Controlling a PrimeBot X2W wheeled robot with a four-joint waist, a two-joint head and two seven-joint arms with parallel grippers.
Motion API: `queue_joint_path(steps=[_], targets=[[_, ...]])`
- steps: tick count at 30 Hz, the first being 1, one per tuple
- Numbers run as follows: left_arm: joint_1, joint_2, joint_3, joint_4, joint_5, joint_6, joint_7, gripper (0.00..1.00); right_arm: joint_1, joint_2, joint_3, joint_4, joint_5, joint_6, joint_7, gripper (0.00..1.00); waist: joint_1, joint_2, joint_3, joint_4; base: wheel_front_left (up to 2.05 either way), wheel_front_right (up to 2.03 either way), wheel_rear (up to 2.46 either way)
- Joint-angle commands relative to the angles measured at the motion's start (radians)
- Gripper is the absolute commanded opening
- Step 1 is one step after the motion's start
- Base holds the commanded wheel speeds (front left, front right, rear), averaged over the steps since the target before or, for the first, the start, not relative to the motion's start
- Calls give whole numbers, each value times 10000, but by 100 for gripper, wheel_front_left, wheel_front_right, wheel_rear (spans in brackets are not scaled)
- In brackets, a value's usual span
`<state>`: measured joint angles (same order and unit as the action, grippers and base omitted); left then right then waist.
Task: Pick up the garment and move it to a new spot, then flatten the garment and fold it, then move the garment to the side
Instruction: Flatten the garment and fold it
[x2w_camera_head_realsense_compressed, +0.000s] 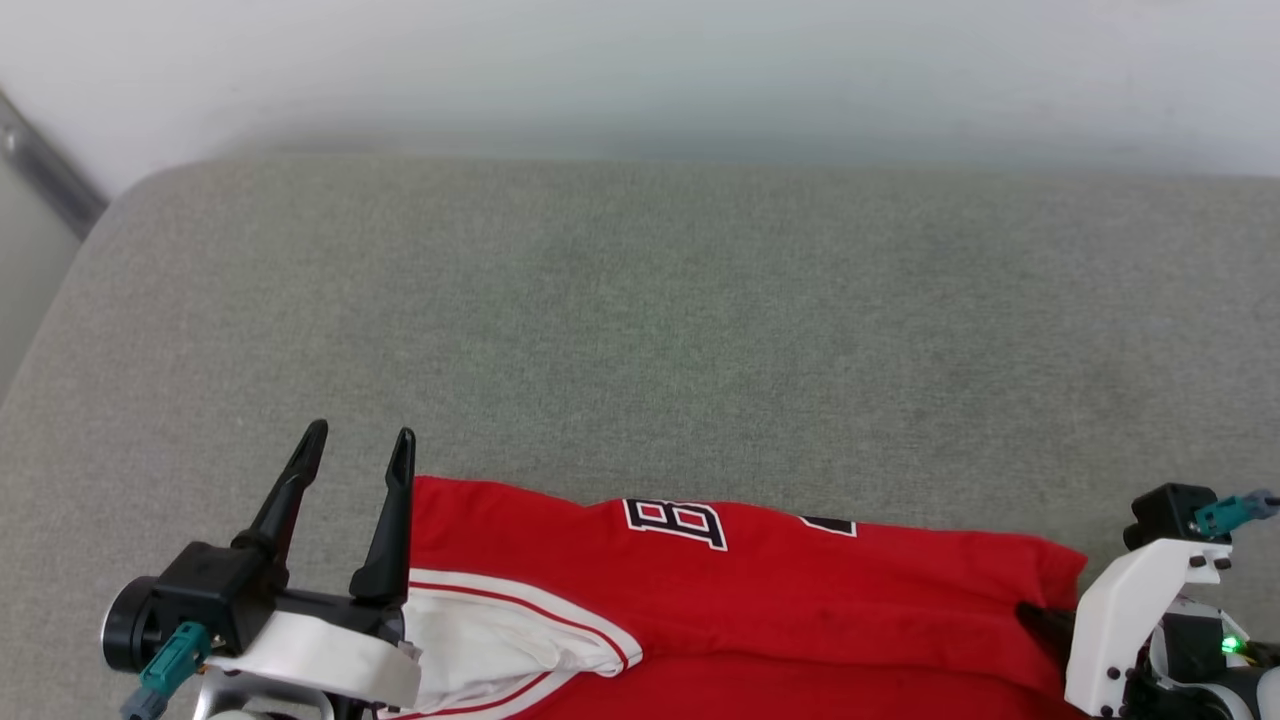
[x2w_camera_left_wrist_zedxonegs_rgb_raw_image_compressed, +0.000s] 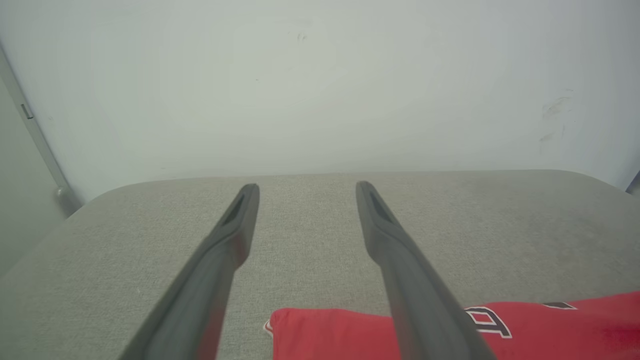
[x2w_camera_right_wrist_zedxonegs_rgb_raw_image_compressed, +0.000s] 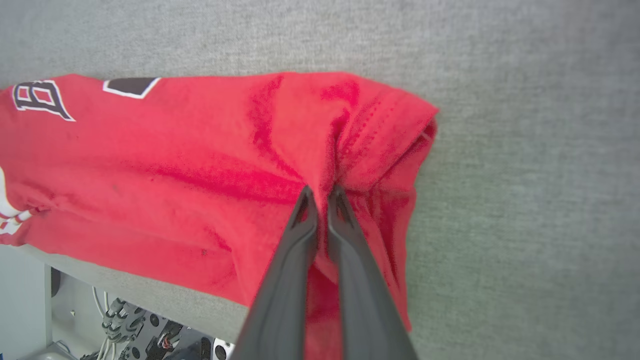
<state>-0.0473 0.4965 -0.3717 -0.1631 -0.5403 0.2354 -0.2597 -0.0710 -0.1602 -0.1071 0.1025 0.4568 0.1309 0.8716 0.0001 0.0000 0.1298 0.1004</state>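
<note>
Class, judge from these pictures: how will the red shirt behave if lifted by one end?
Probably floppy: the shirt puckers where the right tool pinches it. Its other end would likely drag on the cushion, since the left tool is open.

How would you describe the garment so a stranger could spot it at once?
Start at the wide grey fabric surface below the pale wall. Along its near edge lies the garment. It alone is bright red, with a white striped sleeve and dark white-outlined lettering.

Bright red garment (x2w_camera_head_realsense_compressed: 800, 590), white sleeve (x2w_camera_head_realsense_compressed: 480, 630) trimmed with red stripes, dark white-outlined lettering (x2w_camera_head_realsense_compressed: 675, 522); mottled grey-green woven cushion (x2w_camera_head_realsense_compressed: 640, 330).
</note>
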Motion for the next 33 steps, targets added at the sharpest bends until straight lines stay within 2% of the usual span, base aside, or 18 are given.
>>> queue_joint_path(steps=[1, 9, 17, 21, 24, 26, 27, 31, 33], targets=[[183, 34, 11, 64, 26, 55, -38, 100, -114, -120, 23, -80, 42, -4, -48, 0, -1, 0, -243, -118, 0, 0, 0], [655, 54, 37, 231, -51, 250, -35, 100, 150, -458, -327, -495, 125, -4, 58, 0, -1, 0, -803, -540, 0, 0, 0], [830, 117, -38, 283, -28, 318, 35, 100, 577, -618, -2125, -1008, -165, -4, 257, 0, -1, 0, -952, -911, 0, 0, 0], [794, 91, -55, 295, -53, 339, 34, 100, 557, -426, -2668, -1204, -146, -4, 474, 0, -1, 0, -944, -1028, 0, 0, 0], [734, 78, -107, 307, -52, 301, 44, 100, 360, 159, -2826, -1286, 461, -4, 1002, 0, -1, 0, -933, -1055, 0, 0, 0], [686, 73, -149, 323, -43, 274, 52, 100, 231, 636, -2878, -1328, 1287, -4, 1618, 0, -1, 0, -938, -1033, 0, 0, 0], [686, 73, -149, 323, -43, 274, 52, 100, 231, 636, -2878, -1328, 1287, -4, 1618, 0, -1, 0, -938, -1033, 0, 0, 0], [618, 59, -232, 316, -32, 220, 78, 100, 103, 1059, -2860, -1341, 3251, -4, 2851, 0, -1, 0, -920, -899, 0, 0, 0], [606, 46, -267, 329, -35, 212, 94, 100, 108, 1120, -2653, -968, 4631, -4, 3216, 0, -1, 0, -915, -783, 0, 0, 0]])
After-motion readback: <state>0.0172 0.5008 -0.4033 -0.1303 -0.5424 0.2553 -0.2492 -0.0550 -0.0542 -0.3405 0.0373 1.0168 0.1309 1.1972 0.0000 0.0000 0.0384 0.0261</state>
